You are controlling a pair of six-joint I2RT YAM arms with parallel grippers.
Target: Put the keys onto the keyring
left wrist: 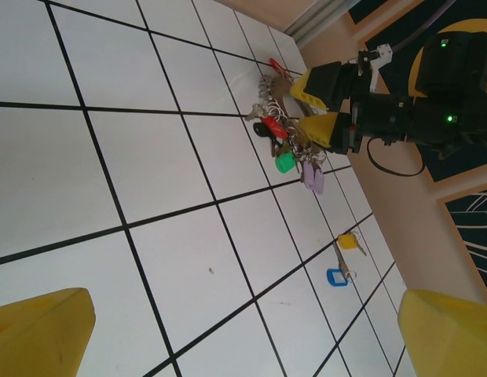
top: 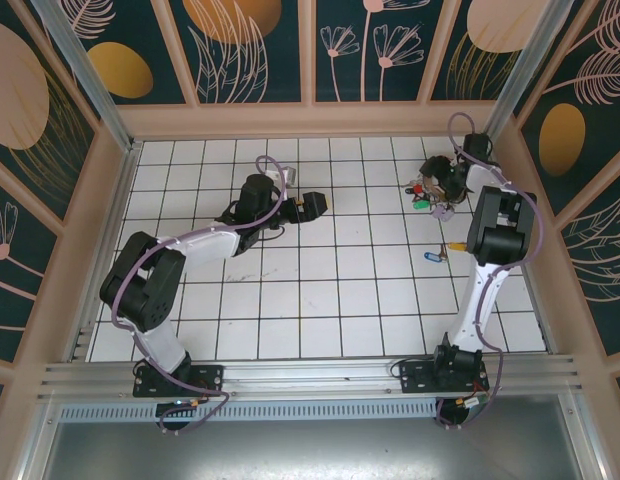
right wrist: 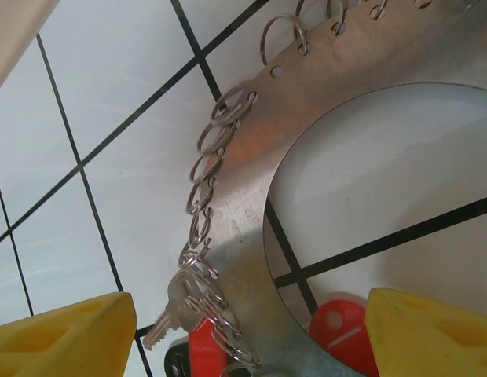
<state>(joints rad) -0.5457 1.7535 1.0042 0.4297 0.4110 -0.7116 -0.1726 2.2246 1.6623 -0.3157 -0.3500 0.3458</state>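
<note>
I saw keyring (right wrist: 251,181) flat, cut off upper right, right gripper (right wrist: 247,334) wide astride its band, left gripper (left wrist: 243,334) wide.

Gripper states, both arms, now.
Left gripper: open, empty.
Right gripper: open, jaws straddling the keyring.
</note>
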